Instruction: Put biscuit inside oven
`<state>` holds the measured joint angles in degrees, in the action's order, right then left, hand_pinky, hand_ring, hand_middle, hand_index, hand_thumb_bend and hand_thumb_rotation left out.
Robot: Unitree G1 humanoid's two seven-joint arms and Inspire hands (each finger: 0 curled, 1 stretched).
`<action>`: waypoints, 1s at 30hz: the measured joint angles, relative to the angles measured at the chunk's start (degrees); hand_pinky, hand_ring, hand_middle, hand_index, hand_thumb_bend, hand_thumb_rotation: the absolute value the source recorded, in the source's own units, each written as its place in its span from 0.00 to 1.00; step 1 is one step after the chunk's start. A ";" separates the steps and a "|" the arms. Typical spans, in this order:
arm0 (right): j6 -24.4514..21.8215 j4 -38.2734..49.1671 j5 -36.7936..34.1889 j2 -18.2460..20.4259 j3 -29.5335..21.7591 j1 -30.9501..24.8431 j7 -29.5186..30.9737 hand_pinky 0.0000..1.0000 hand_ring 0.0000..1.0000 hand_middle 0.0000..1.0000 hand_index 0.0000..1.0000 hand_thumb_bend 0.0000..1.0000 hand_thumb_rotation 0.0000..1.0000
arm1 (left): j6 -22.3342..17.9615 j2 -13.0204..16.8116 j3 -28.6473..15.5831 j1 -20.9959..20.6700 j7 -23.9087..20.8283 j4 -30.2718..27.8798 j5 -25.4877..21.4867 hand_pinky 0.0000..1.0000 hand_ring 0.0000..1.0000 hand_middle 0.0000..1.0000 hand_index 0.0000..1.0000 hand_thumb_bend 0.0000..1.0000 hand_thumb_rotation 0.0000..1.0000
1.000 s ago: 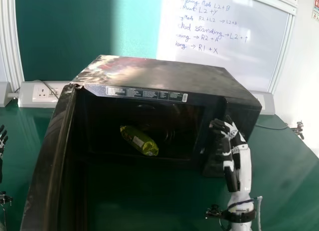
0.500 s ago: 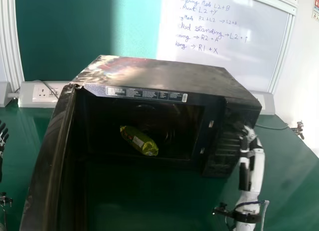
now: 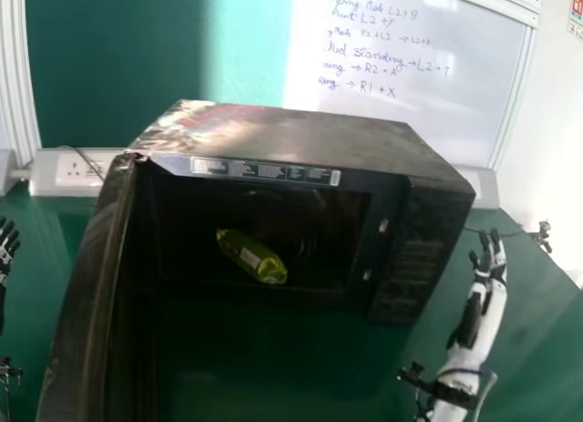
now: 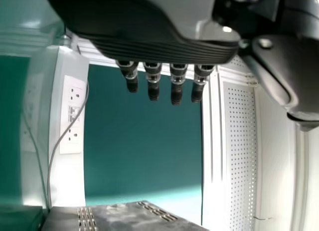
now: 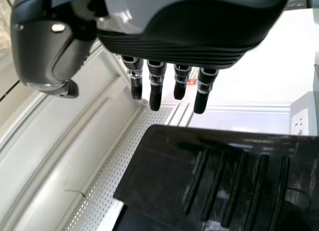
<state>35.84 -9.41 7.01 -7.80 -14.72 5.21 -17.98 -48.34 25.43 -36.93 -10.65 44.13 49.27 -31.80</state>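
Observation:
The green biscuit packet lies inside the black oven, slanting across the front of its cavity. The oven door stands open on the left side. My right hand is to the right of the oven, apart from it, with fingers straight and nothing held. In the right wrist view my right hand hangs near the oven's dark casing. My left hand is at the far left, outside the door, fingers extended; the left wrist view shows the hand with nothing in it.
The oven stands on a green table. Behind it are a whiteboard with writing and a white socket panel with a cable. A small dark device sits at the table's right edge.
My right hand has moved right, away from the oven's front right corner, and its fingers have straightened. The packet has stayed in place inside the oven.

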 measured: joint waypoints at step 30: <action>-5.26 3.85 -0.70 2.93 -0.09 0.02 -0.97 0.92 0.90 0.91 0.93 0.62 1.00 | 0.38 -0.59 10.53 6.58 11.84 -9.94 5.09 0.78 0.80 0.81 0.84 0.79 0.79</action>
<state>30.58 -5.56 6.31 -4.87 -14.82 5.23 -18.95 -47.96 24.84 -26.40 -4.08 55.97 39.33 -26.70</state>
